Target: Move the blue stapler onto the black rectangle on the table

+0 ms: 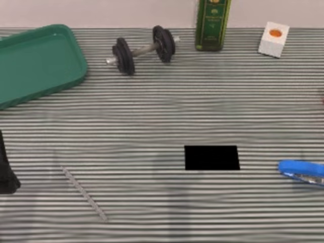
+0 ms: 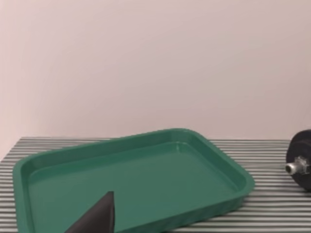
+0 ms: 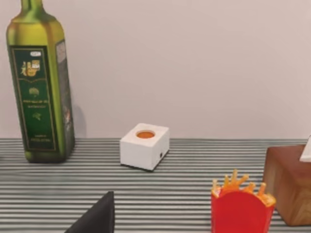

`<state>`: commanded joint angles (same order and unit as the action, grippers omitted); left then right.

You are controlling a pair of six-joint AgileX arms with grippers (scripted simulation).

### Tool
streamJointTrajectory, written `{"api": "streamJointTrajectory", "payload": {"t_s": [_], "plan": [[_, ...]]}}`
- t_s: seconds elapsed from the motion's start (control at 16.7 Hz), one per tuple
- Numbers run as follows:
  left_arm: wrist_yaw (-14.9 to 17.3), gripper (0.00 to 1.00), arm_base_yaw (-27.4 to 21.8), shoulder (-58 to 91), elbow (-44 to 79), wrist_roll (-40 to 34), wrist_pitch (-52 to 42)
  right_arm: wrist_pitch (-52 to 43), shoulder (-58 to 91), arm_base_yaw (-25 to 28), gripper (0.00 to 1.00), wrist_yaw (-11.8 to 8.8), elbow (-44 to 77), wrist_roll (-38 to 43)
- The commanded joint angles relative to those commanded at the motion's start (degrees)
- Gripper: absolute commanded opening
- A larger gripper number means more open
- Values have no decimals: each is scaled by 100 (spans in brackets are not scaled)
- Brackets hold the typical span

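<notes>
Looking down from the top view, the blue stapler is seen at the right edge of the table, apart from the black rectangle, with bare stripes between them. A dumbbell, olive-oil bottle, white box and empty green tray are ranged along the far side. A black lump sits at the left edge.

By the left wrist view, the tray is shown empty; whether the left claw is apart cannot be told.

By the right wrist view, a carton of fries and a wooden block are shown; the right claw's state cannot be told.
</notes>
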<state>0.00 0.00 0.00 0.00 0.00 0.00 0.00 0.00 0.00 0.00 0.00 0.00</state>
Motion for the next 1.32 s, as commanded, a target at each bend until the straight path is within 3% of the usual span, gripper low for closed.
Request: {"api": "streamJointTrajectory", "payload": {"t_s": [0.24,0.48,1.32], "plan": [[0,100,0,0,0,0,0,-132,183,36,100,-8,178,-143],[0,100,0,0,0,0,0,-855,1277,193,100,-13,1126,-908],[0,100,0,0,0,0,0,-5086,8892,994,100,71,5906,-5153]]}}
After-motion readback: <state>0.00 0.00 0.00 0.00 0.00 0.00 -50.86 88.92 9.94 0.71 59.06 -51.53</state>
